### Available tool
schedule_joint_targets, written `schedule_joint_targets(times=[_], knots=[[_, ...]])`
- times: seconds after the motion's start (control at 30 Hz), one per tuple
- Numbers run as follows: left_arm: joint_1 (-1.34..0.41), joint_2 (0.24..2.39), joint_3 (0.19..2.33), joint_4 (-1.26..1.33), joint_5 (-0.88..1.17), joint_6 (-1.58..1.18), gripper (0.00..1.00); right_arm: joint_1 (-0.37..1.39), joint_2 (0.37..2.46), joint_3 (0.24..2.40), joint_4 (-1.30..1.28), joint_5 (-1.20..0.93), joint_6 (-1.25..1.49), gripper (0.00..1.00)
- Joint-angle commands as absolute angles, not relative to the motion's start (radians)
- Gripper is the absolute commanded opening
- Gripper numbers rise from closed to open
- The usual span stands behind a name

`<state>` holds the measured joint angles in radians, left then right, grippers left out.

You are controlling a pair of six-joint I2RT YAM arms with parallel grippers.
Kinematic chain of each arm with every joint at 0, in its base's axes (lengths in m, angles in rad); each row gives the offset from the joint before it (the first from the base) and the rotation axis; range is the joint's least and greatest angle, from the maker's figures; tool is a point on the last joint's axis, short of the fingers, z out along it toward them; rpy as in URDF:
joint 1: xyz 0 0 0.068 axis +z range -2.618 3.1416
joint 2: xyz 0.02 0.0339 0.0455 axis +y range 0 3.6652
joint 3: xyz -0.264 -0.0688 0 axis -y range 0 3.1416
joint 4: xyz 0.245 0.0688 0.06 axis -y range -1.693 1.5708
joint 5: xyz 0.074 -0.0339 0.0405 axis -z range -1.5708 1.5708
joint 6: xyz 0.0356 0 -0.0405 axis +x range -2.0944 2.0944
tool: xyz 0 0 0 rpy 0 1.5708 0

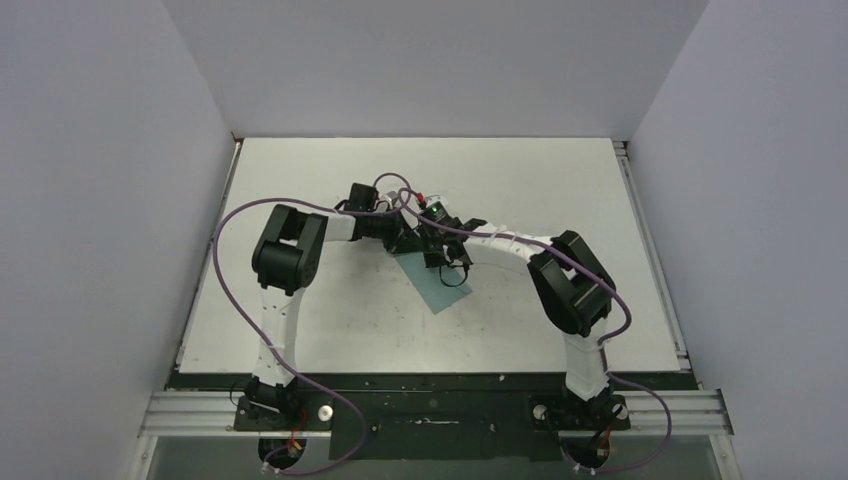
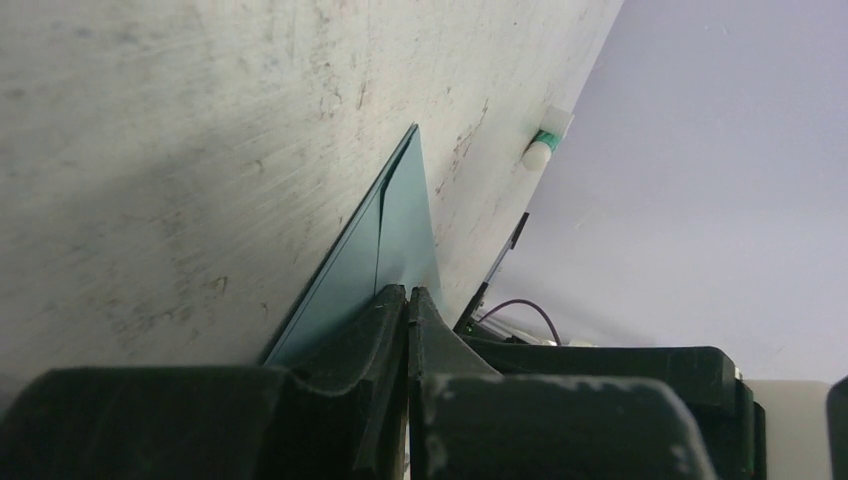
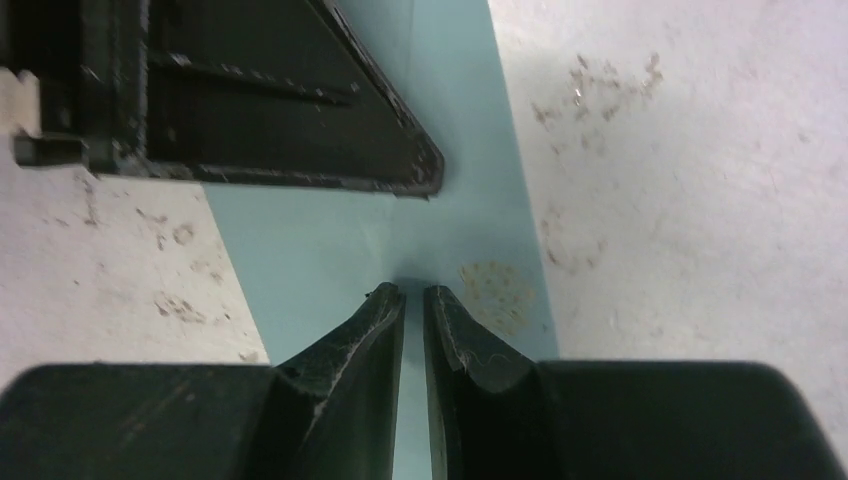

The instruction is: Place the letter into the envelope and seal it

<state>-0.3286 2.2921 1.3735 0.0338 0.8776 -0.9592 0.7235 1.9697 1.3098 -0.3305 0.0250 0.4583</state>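
The envelope point(image 1: 432, 287) lies flat near the middle of the bench point(image 1: 560, 180), set at an angle, with both arms reaching in over its far end. The left tool point(image 2: 408, 297) is fully closed, its two fingers pressed together with no gap. Its tips sit over the teal paper, and a fold line in the envelope runs away from them. From this low, slanted angle it looks as though the tips rest on the paper rather than pinch it, but I cannot be sure.

The right tool point(image 3: 413, 295) is just barely parted. A narrow slit shows between its fingers, with teal visible through it and nothing caught between them. Its tips hover over or touch the envelope, near the middle of the paper's width. The closed left tool crosses the envelope just beyond them. A faint tan smudge point(image 3: 495, 292) marks the paper just beside the right fingertip. A small white-and-green stick point(image 2: 543, 146) lies on the bench, well apart from the envelope.
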Motion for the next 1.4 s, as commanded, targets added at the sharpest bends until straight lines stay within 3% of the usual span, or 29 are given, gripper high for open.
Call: schedule_joint_targets(times=[0.0,0.47,0.97,1.37], knots=[[-0.300,2.338,1.351,-0.061,0.724,-0.894,0.00,0.732,2.027,1.376,-0.276,0.043,0.478,0.16],[-0.288,2.350,1.347,-0.034,0.735,-0.924,0.00,0.755,2.087,1.399,-0.304,0.109,0.493,0.06],[-0.279,2.351,1.341,-0.045,0.700,-0.924,0.00,0.813,2.000,1.234,-0.367,0.069,0.568,0.05],[-0.278,2.352,1.351,-0.060,0.703,-0.908,0.00,0.740,1.955,1.187,-0.325,0.038,0.570,0.05]])
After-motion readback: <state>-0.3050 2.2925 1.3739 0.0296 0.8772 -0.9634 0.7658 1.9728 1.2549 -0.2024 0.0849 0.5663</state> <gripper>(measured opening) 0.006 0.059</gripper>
